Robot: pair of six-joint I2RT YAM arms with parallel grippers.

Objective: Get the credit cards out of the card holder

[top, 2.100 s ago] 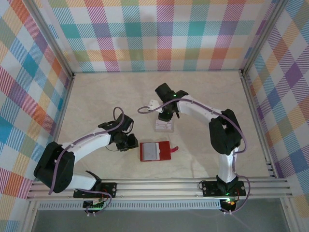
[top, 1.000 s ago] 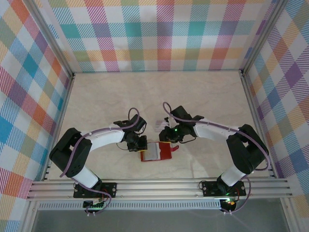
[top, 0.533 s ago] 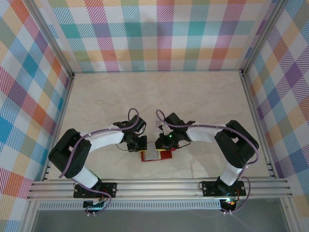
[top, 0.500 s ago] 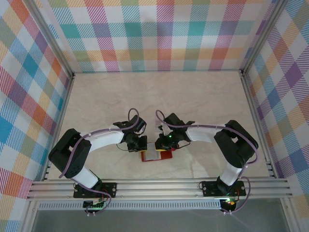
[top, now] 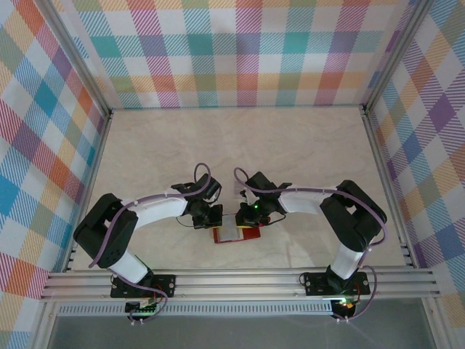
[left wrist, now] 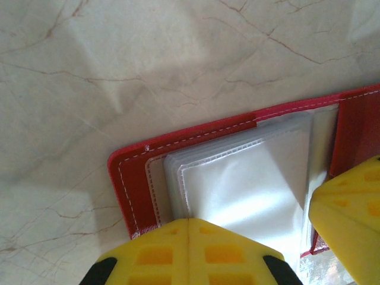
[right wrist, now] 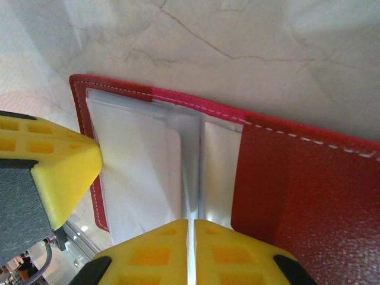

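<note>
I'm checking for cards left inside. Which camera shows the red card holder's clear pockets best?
Left wrist view: the flat red card holder lies open, its stacked clear sleeves near and sharp. Right wrist shows them partly, beside the red flap; the top view shows it tiny.

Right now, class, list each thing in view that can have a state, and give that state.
card holder: open, lying flat, inside up.
clear pockets: exposed, slightly fanned; contents cannot be told.
left gripper: nearly closed, low over the pockets.
right gripper: nearly closed, low over the pockets.
</note>
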